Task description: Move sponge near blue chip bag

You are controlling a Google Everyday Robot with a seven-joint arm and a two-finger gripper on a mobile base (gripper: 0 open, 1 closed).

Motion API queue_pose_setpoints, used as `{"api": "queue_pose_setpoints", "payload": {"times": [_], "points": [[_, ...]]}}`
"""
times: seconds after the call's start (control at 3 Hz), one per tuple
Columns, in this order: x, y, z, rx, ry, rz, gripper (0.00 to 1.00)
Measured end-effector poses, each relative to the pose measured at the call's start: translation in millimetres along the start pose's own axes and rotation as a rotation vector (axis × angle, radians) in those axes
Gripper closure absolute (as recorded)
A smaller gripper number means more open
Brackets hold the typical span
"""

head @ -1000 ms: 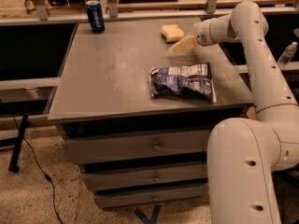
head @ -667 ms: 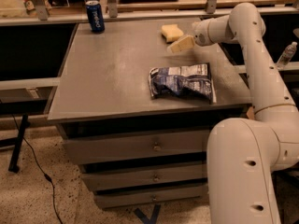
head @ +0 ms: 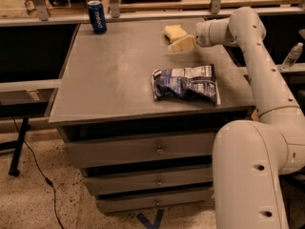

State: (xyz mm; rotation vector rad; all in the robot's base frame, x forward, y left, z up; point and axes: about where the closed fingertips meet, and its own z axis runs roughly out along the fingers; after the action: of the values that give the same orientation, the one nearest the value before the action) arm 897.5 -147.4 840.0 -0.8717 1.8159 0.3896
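Observation:
The sponge [head: 174,31] is a small pale yellow block lying at the far right part of the grey table top [head: 114,75]. My gripper [head: 177,46] is cream-coloured and sits just in front of and to the right of the sponge, close to it, low over the table. The blue chip bag [head: 186,83] is a wrinkly dark blue and white foil bag lying flat near the table's front right, well in front of the sponge and gripper. My white arm [head: 252,56] reaches in from the right.
An upright blue soda can [head: 96,16] stands at the table's far left corner. A clear bottle [head: 291,56] stands off to the right behind my arm. Drawers [head: 157,149] are under the table top. A cable [head: 40,175] runs over the floor at left.
My gripper has shifted slightly left, closer to the sponge. The sponge and the chip bag have not moved.

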Motion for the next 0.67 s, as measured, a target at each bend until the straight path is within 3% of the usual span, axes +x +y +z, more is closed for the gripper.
{"api": "queue_pose_setpoints", "payload": {"times": [0.33, 0.67], "points": [[2.6, -2.7, 0.9, 0.017, 0.0, 0.028, 0.0], [5.0, -3.8, 0.1, 0.025, -0.004, 0.053, 0.18]]}}
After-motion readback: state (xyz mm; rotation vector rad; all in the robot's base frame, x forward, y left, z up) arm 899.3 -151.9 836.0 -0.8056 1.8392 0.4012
